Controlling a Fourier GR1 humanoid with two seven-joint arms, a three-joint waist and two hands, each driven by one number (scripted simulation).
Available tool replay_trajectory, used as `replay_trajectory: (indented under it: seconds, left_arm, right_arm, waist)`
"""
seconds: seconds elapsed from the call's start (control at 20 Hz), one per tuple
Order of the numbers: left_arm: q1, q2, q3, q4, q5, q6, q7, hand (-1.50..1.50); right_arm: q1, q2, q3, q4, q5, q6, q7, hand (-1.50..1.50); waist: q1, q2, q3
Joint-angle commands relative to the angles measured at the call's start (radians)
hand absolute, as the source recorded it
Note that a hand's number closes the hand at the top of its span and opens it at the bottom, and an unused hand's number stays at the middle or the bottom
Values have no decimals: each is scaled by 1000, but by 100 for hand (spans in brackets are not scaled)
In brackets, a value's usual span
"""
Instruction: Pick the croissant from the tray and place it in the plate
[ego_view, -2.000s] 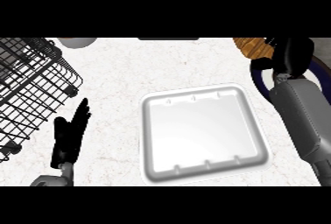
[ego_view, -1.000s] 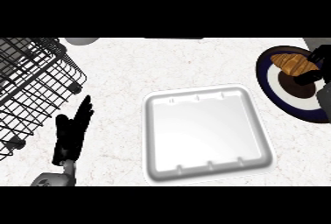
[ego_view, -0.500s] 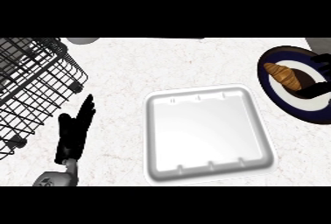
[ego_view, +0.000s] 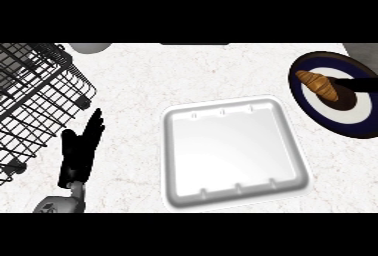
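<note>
The brown croissant lies on the dark blue plate at the right edge of the head view, on the plate's left half. Of my right hand only a straight black finger shows, reaching in from the right edge across the plate and ending just right of the croissant, not curled round it. The white square tray sits in the middle of the counter with nothing in it. My left hand rests open at the lower left, fingers straight and pointing up, well apart from the tray.
A black wire rack fills the left side, close above my left hand. A grey round object shows at the top left and another grey shape at the top right corner.
My right arm pulled back from over the plate towards the right edge, leaving the croissant lying on the plate. The left hand stayed put.
</note>
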Motion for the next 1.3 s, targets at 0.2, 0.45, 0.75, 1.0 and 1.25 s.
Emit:
replay_trajectory:
  seconds: [0.2,0.45,0.75,1.0,1.25]
  left_arm:
    - [-2,-36,-23,-25,-31,28,22,0]
    - [-5,-36,-31,-80,-41,23,97,0]
    - [27,-19,2,-38,-33,-16,4,0]
    - [45,-61,-24,-50,-53,10,22,0]
    - [59,-53,-10,-41,-63,-2,-40,0]
  right_arm:
    - [98,-69,-114,22,-168,195,-195,-150]
    - [135,-39,-104,52,-185,200,-309,-150]
    - [126,-28,-78,71,-195,181,-336,-150]
    - [117,-54,-63,112,-180,102,-294,-150]
    - [138,-25,-53,119,-182,27,-309,-150]
  waist:
    - [5,0,-1]
    - [10,1,-1]
    - [12,1,-1]
    - [18,4,-1]
    - [17,4,-1]
